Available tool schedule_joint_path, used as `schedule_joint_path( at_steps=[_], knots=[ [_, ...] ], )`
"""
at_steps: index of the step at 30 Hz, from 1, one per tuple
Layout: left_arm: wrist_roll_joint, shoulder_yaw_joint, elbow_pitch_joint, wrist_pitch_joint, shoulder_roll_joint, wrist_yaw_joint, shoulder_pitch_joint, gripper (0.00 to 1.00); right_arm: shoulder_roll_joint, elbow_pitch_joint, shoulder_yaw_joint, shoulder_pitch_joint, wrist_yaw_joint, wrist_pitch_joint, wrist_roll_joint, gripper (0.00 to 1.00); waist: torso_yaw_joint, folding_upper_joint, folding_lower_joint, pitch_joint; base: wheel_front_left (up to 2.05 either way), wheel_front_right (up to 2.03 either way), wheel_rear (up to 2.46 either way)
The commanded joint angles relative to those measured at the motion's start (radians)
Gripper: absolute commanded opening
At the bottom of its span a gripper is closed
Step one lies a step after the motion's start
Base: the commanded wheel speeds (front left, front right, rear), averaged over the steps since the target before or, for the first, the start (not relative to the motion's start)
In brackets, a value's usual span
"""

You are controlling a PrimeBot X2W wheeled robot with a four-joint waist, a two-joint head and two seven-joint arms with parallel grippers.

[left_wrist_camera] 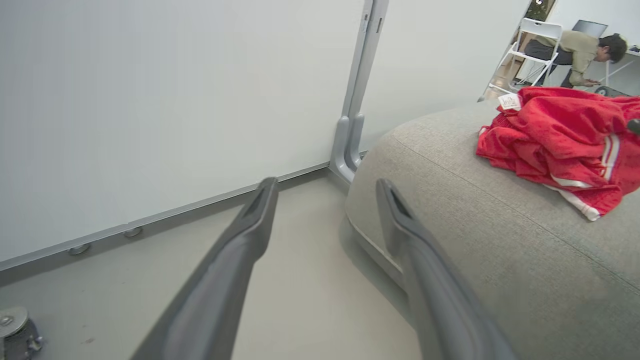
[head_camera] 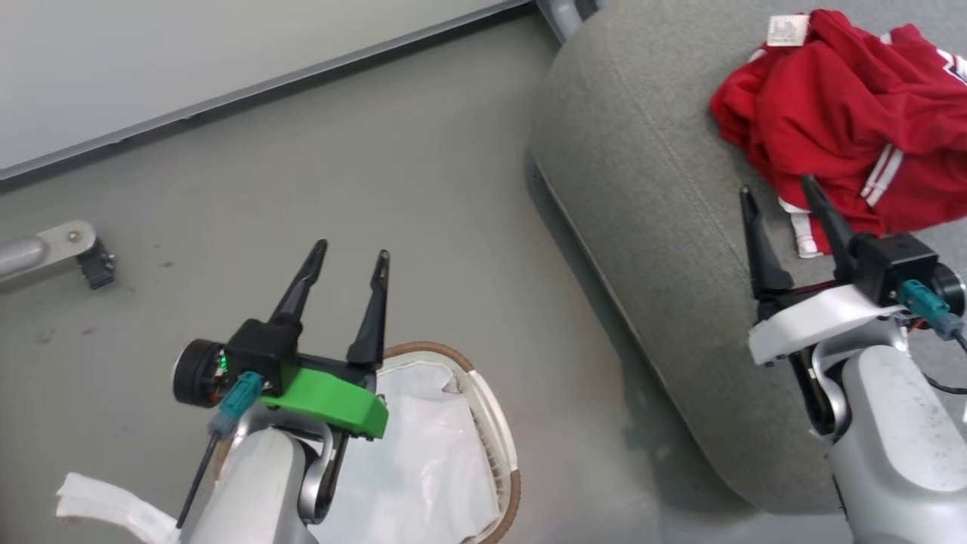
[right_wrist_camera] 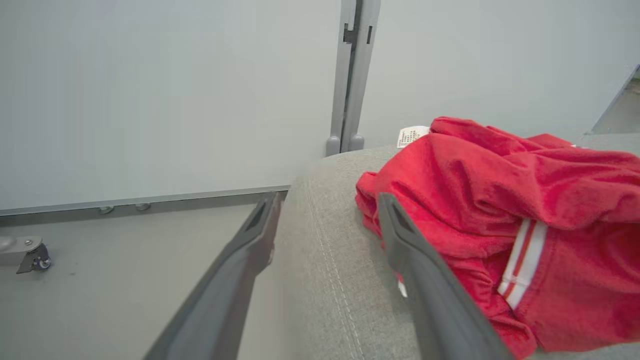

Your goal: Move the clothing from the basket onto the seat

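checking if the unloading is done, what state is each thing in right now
red clothing, crumpled in a heap on the grey seat, not gripped
grey seat, bearing that heap
laundry basket, upright, no red clothing in the visible part, white liner inside
left gripper, open, empty, by the laundry basket
right gripper, open, empty, beside the red clothing

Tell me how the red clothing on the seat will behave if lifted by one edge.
The clothing lies crumpled in soft folds on the seat, so it will probably droop and unfold rather than hold shape. It looks like thin fabric, so it is likely light. Its loose ends may trail and drag.
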Motion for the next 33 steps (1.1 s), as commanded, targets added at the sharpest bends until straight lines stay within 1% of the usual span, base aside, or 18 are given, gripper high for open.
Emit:
schedule_joint_path(
  at_steps=[1,5,9,15,20,28,30,33],
  knots=[
    [0.016,0.025,-0.009,0.0,-0.005,0.009,0.024,1.0,0.009,-0.011,0.011,-0.006,-0.001,0.0,0.005,1.0,0.059,0.0,0.0,-0.037,0.0,0.0,0.0],
    [0.028,0.085,-0.013,0.0,-0.011,0.021,0.047,1.0,0.04,-0.024,0.034,0.004,-0.001,0.0,0.005,1.0,0.12,0.0,0.0,-0.053,0.0,0.0,0.0],
    [0.043,0.143,0.001,0.0,-0.015,0.044,0.068,1.0,0.06,-0.033,0.042,0.023,-0.001,0.0,0.001,1.0,0.171,0.0,0.0,-0.067,0.0,0.0,0.0],
    [0.042,0.216,0.01,0.0,-0.018,0.068,0.107,1.0,0.071,-0.016,0.048,0.059,-0.001,0.0,-0.002,1.0,0.228,0.0,0.0,-0.101,0.0,0.0,0.0],
    [0.034,0.26,0.009,0.0,-0.017,0.078,0.153,1.0,0.075,-0.001,0.037,0.097,-0.001,0.0,-0.007,1.0,0.252,0.0,0.0,-0.134,0.0,0.0,0.0],
    [0.024,0.292,-0.005,0.0,-0.017,0.076,0.242,1.0,0.086,0.02,0.017,0.179,-0.001,0.0,-0.002,1.0,0.261,0.0,0.0,-0.193,0.0,0.0,0.0],
    [0.017,0.302,-0.008,0.0,-0.017,0.081,0.265,1.0,0.087,0.028,0.016,0.203,-0.001,0.0,0.0,1.0,0.262,0.0,0.0,-0.212,0.0,0.0,0.0],
    [0.0,0.306,-0.006,0.0,-0.017,0.062,0.291,1.0,0.089,0.027,0.008,0.234,-0.001,0.0,0.002,1.0,0.262,0.0,0.0,-0.229,0.0,0.0,0.0]
  ],
)
